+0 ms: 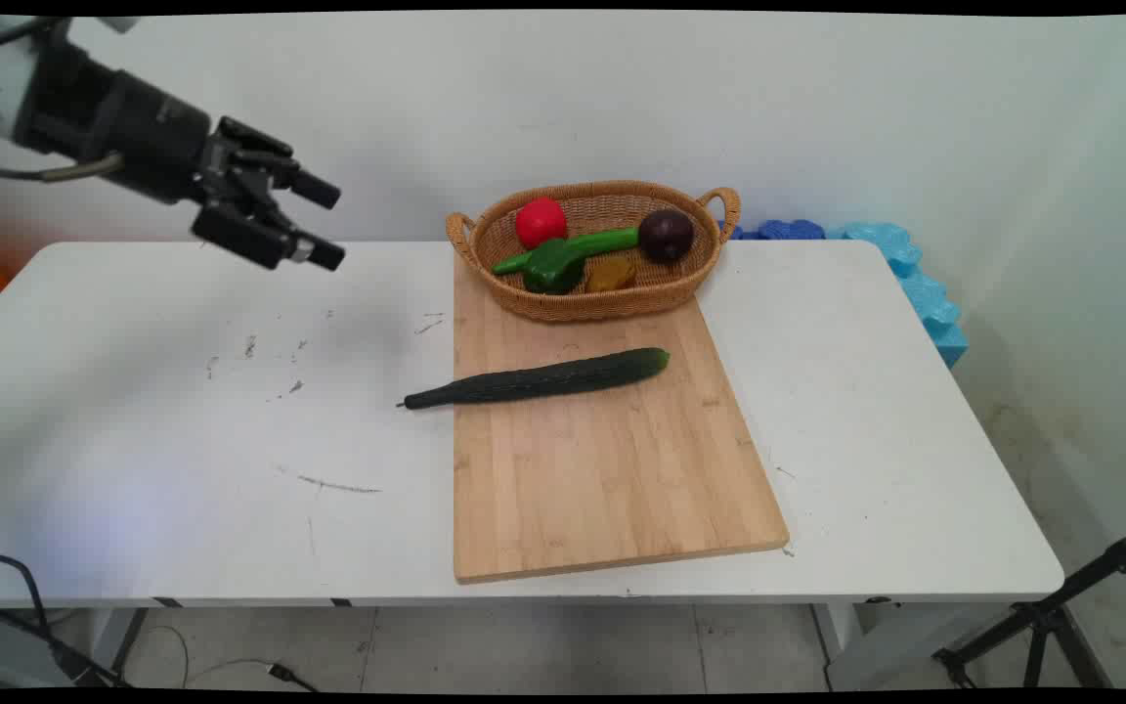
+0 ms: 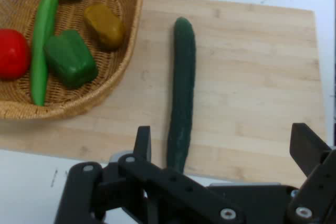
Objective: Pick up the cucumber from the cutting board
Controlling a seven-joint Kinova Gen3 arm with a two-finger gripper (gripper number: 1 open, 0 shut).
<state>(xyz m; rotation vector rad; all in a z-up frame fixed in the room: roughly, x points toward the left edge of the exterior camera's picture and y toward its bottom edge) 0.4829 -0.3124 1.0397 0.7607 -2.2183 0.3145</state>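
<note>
The black two-finger hand [image 1: 324,223] is held wide apart and empty, well above the white table [image 1: 182,440]. The long dark-green cucumber [image 1: 539,378] lies across the bamboo board's [image 1: 612,469] edge; being round, it could perhaps be rolled by a nudge.

The table [image 1: 182,440] has a smooth, matt white top, scuffed with small dark marks toward its left half. The cutting board [image 1: 602,469] is pale wood with visible grain, laid in strips, with a dull finish. The basket [image 1: 594,298] at the board's far edge is woven wicker, rough and ribbed. The cucumber [image 1: 539,378] has dark, slightly bumpy skin with a faint sheen. The gripper [image 1: 326,222] looks like matt black plastic or metal, with small bright metal pins at its joints.
</note>
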